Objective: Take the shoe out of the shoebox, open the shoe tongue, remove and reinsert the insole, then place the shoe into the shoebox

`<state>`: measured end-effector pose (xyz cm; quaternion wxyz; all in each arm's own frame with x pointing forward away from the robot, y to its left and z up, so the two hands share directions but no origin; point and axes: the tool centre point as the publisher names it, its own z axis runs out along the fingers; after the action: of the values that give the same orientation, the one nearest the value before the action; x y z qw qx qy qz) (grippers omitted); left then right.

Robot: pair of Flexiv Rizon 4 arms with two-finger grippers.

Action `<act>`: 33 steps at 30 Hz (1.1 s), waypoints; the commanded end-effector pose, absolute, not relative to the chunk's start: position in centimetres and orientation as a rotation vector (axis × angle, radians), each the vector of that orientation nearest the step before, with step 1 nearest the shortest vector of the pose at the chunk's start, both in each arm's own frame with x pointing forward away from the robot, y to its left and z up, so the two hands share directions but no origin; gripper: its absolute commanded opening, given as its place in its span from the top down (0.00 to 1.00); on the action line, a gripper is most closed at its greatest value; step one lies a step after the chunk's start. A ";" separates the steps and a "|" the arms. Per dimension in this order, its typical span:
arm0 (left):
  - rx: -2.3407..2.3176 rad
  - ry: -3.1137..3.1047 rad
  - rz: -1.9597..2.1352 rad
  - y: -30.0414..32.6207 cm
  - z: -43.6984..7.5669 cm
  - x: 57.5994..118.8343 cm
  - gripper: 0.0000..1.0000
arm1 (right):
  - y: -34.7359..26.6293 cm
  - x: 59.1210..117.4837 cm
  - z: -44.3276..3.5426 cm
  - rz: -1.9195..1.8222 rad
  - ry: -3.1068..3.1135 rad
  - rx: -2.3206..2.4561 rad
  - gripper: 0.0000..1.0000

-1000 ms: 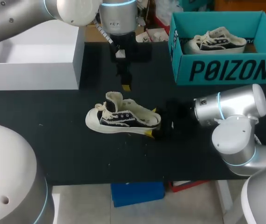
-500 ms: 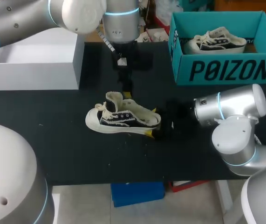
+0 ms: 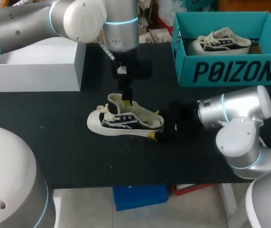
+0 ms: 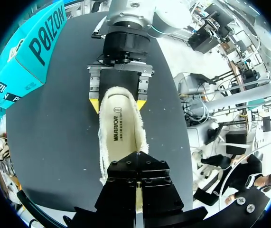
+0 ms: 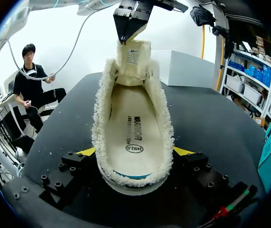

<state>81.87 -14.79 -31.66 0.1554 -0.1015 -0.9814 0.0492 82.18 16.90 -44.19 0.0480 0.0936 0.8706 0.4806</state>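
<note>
While standing on its sole in the middle of the surface point(image 3: 54, 142), pointing toe to 9 o'clock and heel to 3 o'clock: the shoe point(image 3: 126, 121). Clamping that heel from both sides, yellow tips spread to its width, at 3 o'clock of it: the right claw point(image 3: 155, 124). Hanging at 12 o'clock, fingers pressed together, gripping nothing visible, tip just over the upturned tongue point(image 5: 133, 57): the left claw point(image 3: 127, 102). Sitting well apart at 2 o'clock, holding a second shoe point(image 3: 218, 42): the shoebox point(image 3: 230, 71).
</note>
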 end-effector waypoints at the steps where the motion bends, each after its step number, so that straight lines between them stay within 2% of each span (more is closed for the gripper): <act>1: -0.291 -2.795 0.128 -15.0 -33.1 82.2 1.00 | 17.0 82.1 -44.4 1.462 2.655 0.289 1.00; 33: -0.268 -2.687 0.155 -15.2 -39.4 80.4 1.00 | 17.0 82.1 -44.4 1.462 2.655 0.289 1.00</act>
<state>80.52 -15.13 -38.86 0.2168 -0.0975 -0.9698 0.0545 82.18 16.91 -44.18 0.0480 0.0936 0.8706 0.4806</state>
